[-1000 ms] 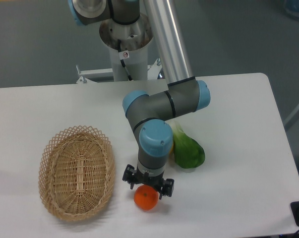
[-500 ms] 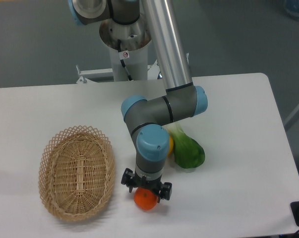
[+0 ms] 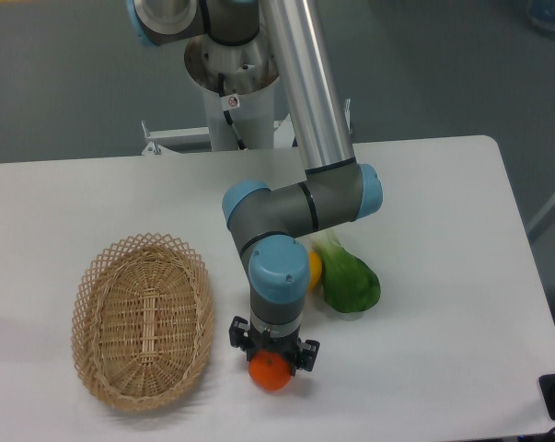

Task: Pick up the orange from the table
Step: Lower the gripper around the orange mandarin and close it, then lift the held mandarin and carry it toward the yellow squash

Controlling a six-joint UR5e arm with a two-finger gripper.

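The orange [image 3: 271, 374] lies on the white table [image 3: 443, 203] near the front edge, just right of the basket. My gripper [image 3: 272, 357] points straight down right over it. Its two black fingers [image 3: 239, 335] stand on the left and right of the orange, closing in on it. The wrist hides the top of the orange. The gripper is closing around the fruit.
An oval wicker basket [image 3: 142, 318] stands to the left of the orange. A yellow fruit [image 3: 313, 269] and a green leafy vegetable [image 3: 351, 282] lie just behind and to the right, partly hidden by the arm. The robot's base column [image 3: 233, 92] stands at the back.
The arm has lowered and shifted slightly left, bringing the gripper down over the orange. The fingers now sit lower around it. The orange has not moved.
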